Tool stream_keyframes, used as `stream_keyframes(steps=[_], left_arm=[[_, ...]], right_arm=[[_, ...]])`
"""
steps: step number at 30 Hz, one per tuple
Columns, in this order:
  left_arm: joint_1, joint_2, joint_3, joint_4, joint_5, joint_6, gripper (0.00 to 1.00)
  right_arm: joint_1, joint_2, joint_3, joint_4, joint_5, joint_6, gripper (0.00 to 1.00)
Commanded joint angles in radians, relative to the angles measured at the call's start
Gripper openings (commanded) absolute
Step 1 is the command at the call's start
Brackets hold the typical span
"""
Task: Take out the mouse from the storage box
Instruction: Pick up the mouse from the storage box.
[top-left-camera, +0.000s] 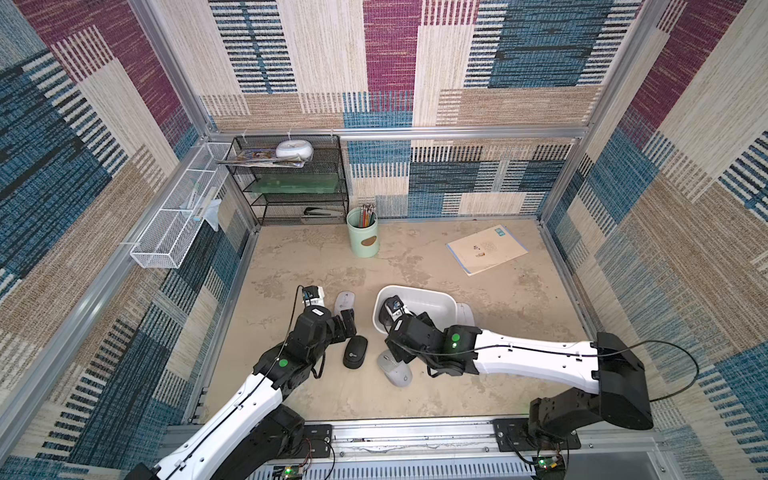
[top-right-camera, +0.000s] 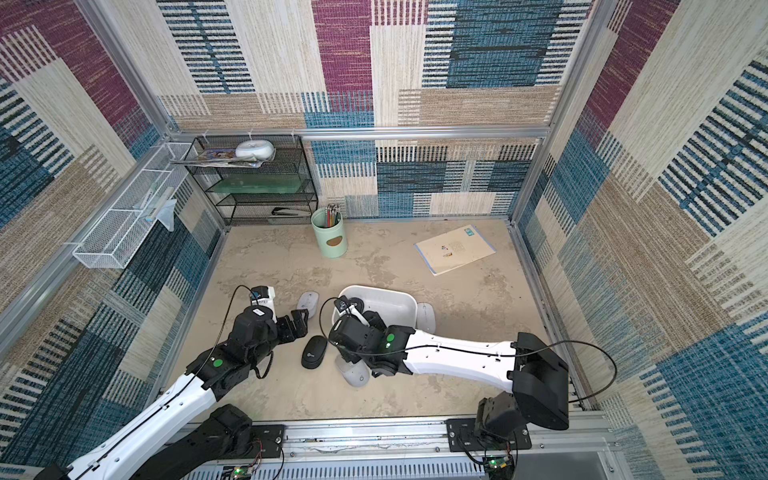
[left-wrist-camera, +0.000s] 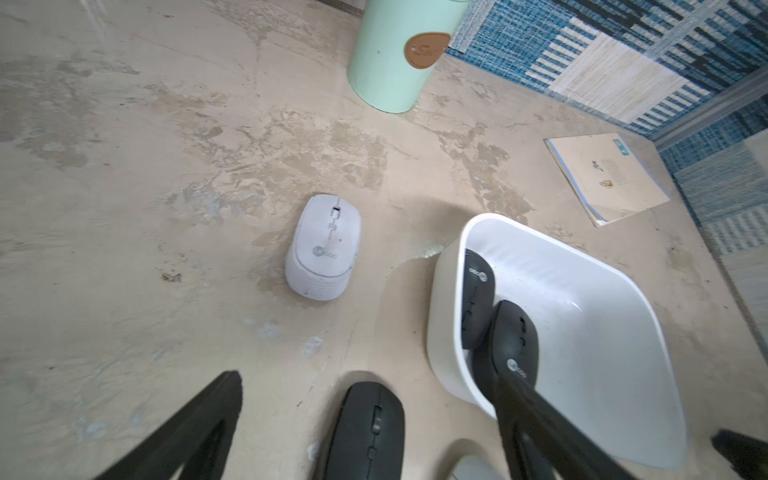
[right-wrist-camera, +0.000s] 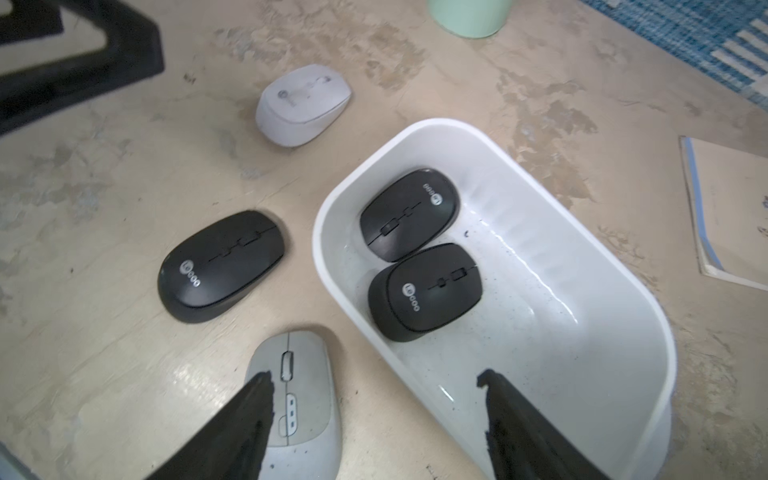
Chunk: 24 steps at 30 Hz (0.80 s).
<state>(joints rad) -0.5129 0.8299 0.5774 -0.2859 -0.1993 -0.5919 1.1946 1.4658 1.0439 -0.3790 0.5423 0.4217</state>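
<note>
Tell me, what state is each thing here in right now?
storage box, upright, holding two mice
two black mice, lying inside the box
black mouse, out on the table, right way up
grey mouse, out, right way up
white mouse, out, right way up
second white mouse, out, beside the box
pen cup, upright, pens inside
notebook, closed, lying flat
left hand, open, empty
right hand, open, empty

Top views: overhead, facing down.
Wrist views: close behind left gripper (left-wrist-camera: 368, 376) and right gripper (right-wrist-camera: 374, 374); both show storage box (left-wrist-camera: 446, 299).
</note>
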Motion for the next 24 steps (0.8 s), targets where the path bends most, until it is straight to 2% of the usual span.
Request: stream_keyframes(steps=[1,5,10,19,24], left_arm=[[0.0,0.06,0.05,-0.003,0.122,0.003,0.99],[-0.007,0.17,0.137,-0.034,0.198,0.002,0.99],[-0.044,0.31,0.241,-0.075,0.227,0.029,0.98],[-0.171,0.525,0.431,-0.175,0.172,0.112,0.97],[-0.211,0.616,0.504,-0.22,0.153,0.13,0.94]], right_arm=[[-0.052,-0.05,-0.044,0.047,0.049,0.07,0.82],[-0.135,-0.096,-0.094,0.06,0.046,0.154,0.82],[-0.239,-0.139,-0.149,0.055,0.017,0.266,0.82],[-0.369,-0.216,-0.256,0.069,-0.041,0.388,0.82],[-0.417,-0.226,-0.287,0.047,-0.048,0.443,0.82]])
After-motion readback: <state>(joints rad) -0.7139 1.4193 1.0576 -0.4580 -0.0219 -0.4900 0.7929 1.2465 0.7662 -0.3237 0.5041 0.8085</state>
